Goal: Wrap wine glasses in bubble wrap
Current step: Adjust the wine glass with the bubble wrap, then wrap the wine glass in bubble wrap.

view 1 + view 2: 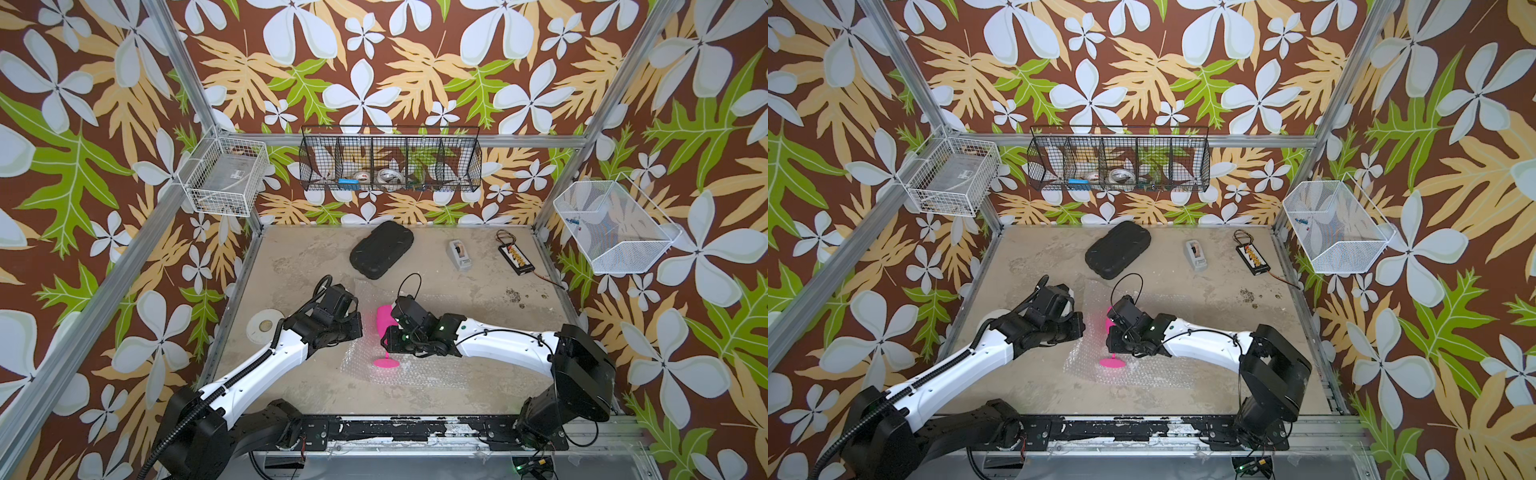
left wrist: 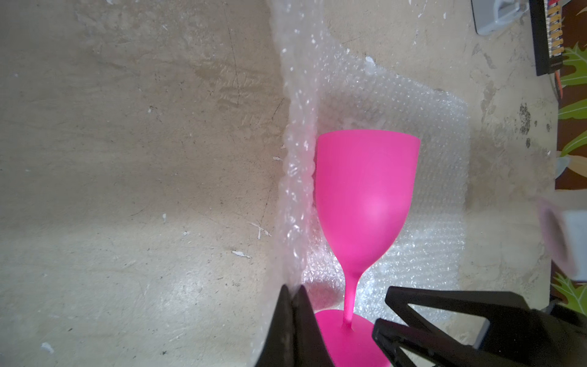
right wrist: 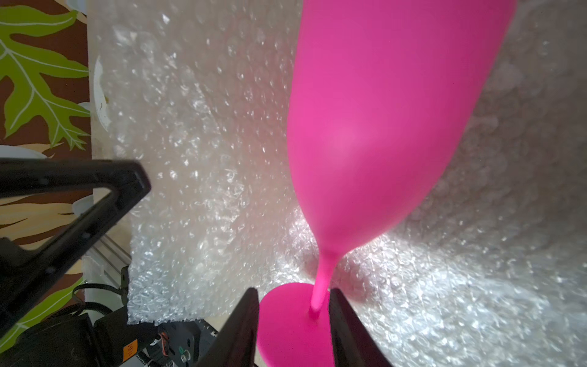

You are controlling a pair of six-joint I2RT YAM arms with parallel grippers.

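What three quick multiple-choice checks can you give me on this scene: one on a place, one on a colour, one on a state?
1. Where does the goblet stand?
A: in a wire basket
B: on the bubble wrap
C: on bare table

2. What colour is the goblet?
A: green
B: clear
C: pink

3. How is the left claw?
A: shut on a raised edge of the bubble wrap
B: wide open above the table
C: shut on the goblet's stem

Key:
1 B, its foot rests on the bubbly sheet in both top views.
2 C, cup, stem and foot are all bright pink.
3 A, the left wrist view shows it pinched closed on the lifted sheet.
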